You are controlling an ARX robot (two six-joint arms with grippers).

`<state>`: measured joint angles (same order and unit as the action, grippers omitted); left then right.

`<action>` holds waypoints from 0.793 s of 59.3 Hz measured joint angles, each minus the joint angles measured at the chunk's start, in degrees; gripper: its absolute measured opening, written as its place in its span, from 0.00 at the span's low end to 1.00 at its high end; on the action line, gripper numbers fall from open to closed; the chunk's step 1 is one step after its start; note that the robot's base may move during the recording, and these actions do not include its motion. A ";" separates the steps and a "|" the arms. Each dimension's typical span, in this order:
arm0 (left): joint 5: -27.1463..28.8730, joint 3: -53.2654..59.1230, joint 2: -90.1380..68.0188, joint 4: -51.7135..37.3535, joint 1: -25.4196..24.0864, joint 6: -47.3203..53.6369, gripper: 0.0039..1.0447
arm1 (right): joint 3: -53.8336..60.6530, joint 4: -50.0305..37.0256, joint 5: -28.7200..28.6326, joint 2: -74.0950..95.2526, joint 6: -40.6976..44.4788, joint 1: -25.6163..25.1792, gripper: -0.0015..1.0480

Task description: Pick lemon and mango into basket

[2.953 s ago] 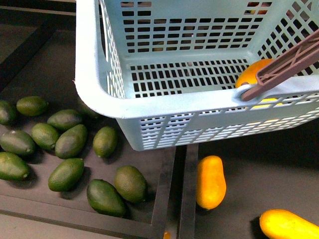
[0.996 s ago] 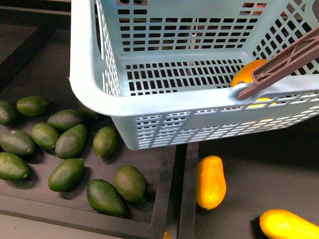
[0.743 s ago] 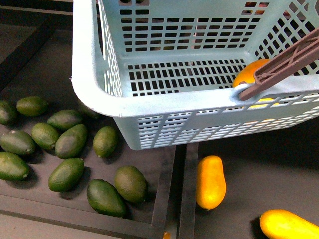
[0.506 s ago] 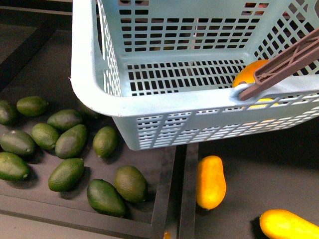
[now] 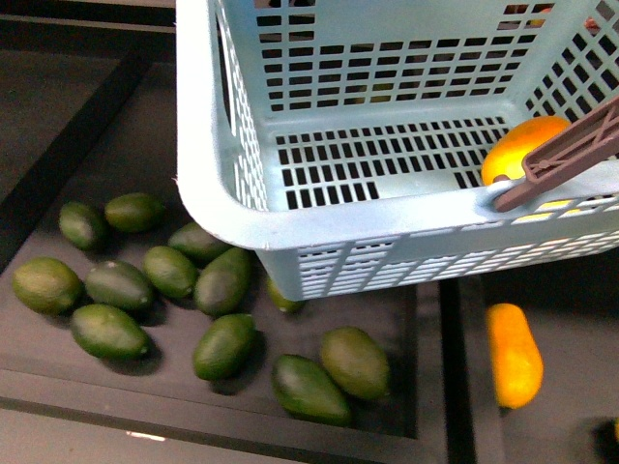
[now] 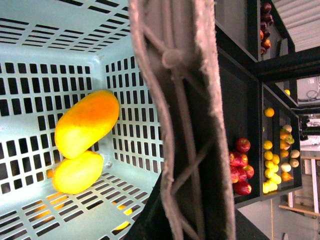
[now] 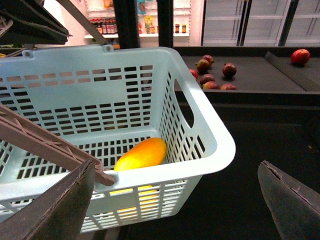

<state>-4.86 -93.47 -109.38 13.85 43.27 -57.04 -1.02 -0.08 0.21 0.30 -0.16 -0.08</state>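
Resting inside the basket (image 5: 222,208) were both yellow-orange fruits: the left wrist view showed the mango (image 6: 87,123), longer and flushed orange, lying against the slotted side wall, with the plumper lemon (image 6: 78,172) just beside it and touching it on the basket floor. From the front only one of them peeked over the basket's near rim, right by the pivot of the brown handle (image 5: 571,155), which lay tilted across the rim. That handle filled the middle of the left wrist view, very close to the camera; whether the left gripper was clamped on it could not be told, since no fingers showed. The right gripper (image 7: 180,205) stood with its two dark fingers (image 7: 62,210) wide apart and holding nothing, near the basket's corner. Below the basket's near wall, dark green fruits (image 5: 222,343) lay scattered in a black tray (image 5: 58,382). Another orange fruit (image 5: 514,354) lay in the neighbouring compartment, apart from the basket.
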 joint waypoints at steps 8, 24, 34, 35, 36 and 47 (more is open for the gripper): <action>0.39 0.00 0.00 0.00 -0.22 0.09 0.04 | 0.00 0.04 -0.04 -0.04 0.00 0.00 0.92; 0.48 0.00 -0.02 0.00 -0.63 0.57 0.04 | 0.00 0.15 -0.20 -0.04 0.00 0.04 0.92; 0.39 0.00 0.00 0.00 -0.63 0.24 0.04 | 0.00 0.15 -0.11 -0.11 -0.02 0.07 0.92; 0.35 0.00 0.00 0.00 -0.63 0.20 0.04 | 0.02 0.13 -0.17 -0.09 0.00 0.07 0.92; 0.42 0.00 -0.02 0.00 -0.63 0.26 0.04 | 0.00 0.20 -0.24 -0.09 -0.02 0.07 0.92; 0.55 0.00 -0.02 0.00 -0.63 0.26 0.04 | 0.00 0.20 -0.17 -0.11 -0.02 0.07 0.92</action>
<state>-4.32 -93.47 -109.40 13.85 42.63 -56.77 -1.02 0.12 0.03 0.19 -0.19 -0.01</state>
